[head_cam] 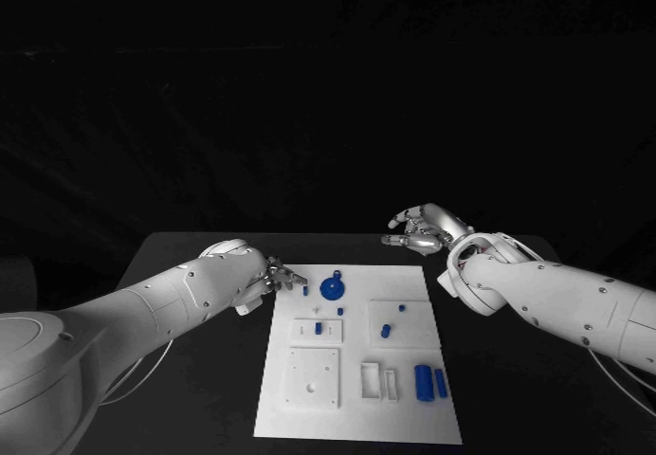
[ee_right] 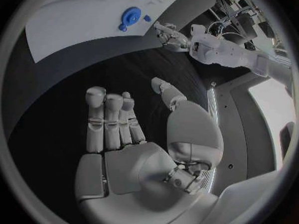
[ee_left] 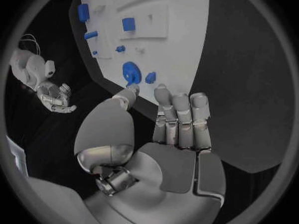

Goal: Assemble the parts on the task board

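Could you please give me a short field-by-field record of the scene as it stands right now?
surface: black table
board: white task board, lying flat mid-table
parts: blue disc near the board's far edge; blue pegs near its right edge
left hand: at the board's far left corner, fingers apart, holding nothing
right hand: beyond the board's far right corner, holding nothing
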Controlling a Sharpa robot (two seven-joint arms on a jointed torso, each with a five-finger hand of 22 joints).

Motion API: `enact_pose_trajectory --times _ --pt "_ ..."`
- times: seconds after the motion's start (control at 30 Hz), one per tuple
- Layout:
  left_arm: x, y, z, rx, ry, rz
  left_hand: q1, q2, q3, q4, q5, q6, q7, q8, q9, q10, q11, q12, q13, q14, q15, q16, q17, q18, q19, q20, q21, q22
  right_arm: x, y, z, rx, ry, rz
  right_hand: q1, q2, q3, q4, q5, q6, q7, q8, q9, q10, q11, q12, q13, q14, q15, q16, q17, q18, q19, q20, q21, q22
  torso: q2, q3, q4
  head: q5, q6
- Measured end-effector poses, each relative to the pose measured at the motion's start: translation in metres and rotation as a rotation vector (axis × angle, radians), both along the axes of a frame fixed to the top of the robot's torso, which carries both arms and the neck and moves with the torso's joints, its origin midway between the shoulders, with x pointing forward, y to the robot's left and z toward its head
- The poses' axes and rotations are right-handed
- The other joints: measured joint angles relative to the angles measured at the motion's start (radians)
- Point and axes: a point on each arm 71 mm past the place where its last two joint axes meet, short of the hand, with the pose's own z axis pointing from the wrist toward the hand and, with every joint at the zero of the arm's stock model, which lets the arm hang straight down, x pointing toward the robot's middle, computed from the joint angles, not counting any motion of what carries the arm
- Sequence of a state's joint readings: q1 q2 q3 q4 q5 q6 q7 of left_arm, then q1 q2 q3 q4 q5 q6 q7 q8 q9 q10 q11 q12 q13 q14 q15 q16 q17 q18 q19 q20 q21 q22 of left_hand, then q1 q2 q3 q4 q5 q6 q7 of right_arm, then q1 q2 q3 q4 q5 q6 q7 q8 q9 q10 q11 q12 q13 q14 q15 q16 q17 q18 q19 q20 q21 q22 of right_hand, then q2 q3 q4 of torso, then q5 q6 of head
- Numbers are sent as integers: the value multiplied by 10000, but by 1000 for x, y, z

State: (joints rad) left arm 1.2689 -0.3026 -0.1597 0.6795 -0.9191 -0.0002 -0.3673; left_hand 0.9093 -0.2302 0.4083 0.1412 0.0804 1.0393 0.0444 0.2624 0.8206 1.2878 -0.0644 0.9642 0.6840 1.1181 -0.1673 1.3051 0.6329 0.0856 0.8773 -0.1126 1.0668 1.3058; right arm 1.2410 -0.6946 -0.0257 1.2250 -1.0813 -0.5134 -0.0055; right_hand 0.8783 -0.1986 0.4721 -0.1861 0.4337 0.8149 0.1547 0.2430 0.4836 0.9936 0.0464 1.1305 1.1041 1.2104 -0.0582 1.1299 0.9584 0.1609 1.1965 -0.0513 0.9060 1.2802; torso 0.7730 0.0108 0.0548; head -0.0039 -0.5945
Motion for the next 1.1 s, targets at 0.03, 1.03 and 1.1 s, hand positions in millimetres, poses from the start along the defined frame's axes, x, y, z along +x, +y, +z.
enact_pose_trajectory --times 0.03,1.03,1.1 --pt "0 -1 -1 3 10 2 4 4 -2 2 0 -6 5 0 0 0 0 0 0 -4 4 0 0 0 0 0 0 0 0 0 0 5 -7 1 0 0 0 0 0 0 0 0 0 0 0 0 0 0 0 0 0 0 0 0 0 0 0 -1 0 -2 0" --pt "0 -5 -9 -86 63 22 224 224 -322 139 0 -63 25 -76 -34 -17 -17 37 5 -39 42 37 -2 0 -36 -36 1 18 2 6 9 83 -168 104 0 0 0 0 0 -6 -4 0 -8 0 0 -1 -18 -11 11 0 0 1 0 1 0 7 155 7 -93 -8 70" --pt "0 -6 -8 -103 65 13 224 224 -331 140 0 -72 33 -76 -34 -18 -17 37 6 -49 52 37 -3 -1 -36 -36 1 17 2 6 9 83 -169 104 0 0 0 0 0 -7 -5 0 -7 0 0 -1 -28 -11 11 0 0 1 0 0 0 7 155 8 -93 -18 70"
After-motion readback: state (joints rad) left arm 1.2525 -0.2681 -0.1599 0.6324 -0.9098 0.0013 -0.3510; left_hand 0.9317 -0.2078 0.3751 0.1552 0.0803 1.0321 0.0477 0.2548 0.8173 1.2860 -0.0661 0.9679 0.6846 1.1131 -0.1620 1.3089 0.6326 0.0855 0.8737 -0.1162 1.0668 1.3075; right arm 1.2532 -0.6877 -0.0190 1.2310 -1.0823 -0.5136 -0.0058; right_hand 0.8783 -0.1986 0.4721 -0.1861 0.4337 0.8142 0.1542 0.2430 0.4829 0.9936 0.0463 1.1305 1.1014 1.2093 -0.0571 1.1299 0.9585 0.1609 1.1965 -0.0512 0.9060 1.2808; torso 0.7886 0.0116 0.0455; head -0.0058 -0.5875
